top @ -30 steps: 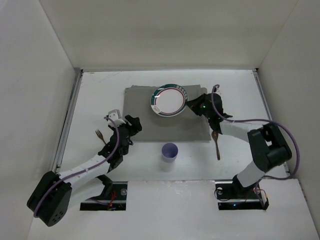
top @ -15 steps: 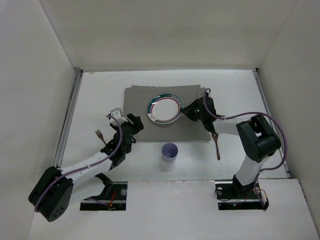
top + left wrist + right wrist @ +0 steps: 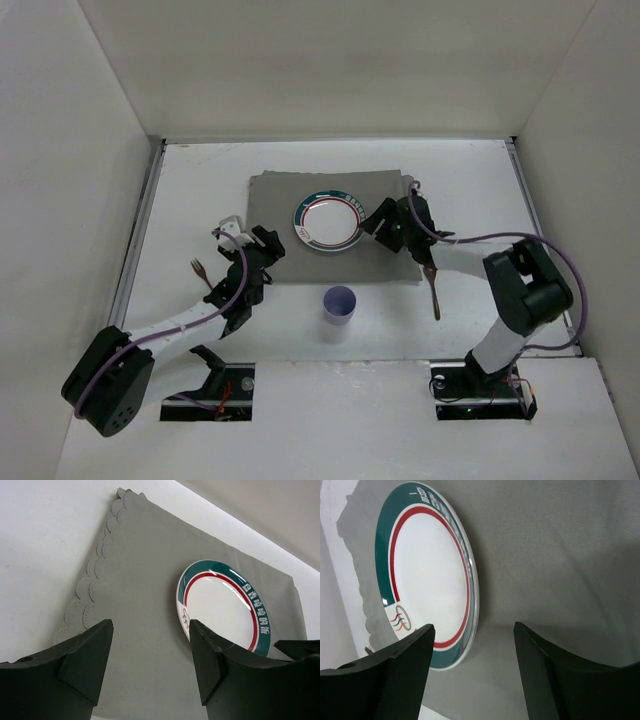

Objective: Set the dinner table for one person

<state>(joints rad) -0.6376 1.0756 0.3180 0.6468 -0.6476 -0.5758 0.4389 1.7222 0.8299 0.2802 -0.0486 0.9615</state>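
On the white dinner table [image 3: 190,190] a grey cloth mat [image 3: 280,205] carries a white plate [image 3: 330,220] with a green and red rim, lying flat near the mat's middle. My right gripper [image 3: 379,224] stands open at the plate's right edge, its jaws apart over the mat with nothing between them; the plate [image 3: 425,585] lies just left of the right gripper [image 3: 472,629]. Over the mat's near left part my left gripper [image 3: 266,248] is open and empty, the plate [image 3: 225,605] ahead and right of the left gripper [image 3: 150,626].
A lilac cup [image 3: 340,303] stands upright on the table near the mat's front edge. A brown fork [image 3: 198,268] lies left of the left arm. Another brown utensil [image 3: 433,290] lies under the right forearm. Metal rails [image 3: 135,240] edge the table sides.
The plate, held tilted above the mat's far middle part, came down and to the left to lie flat on the mat. My right gripper opened and let it go. The left gripper held still.
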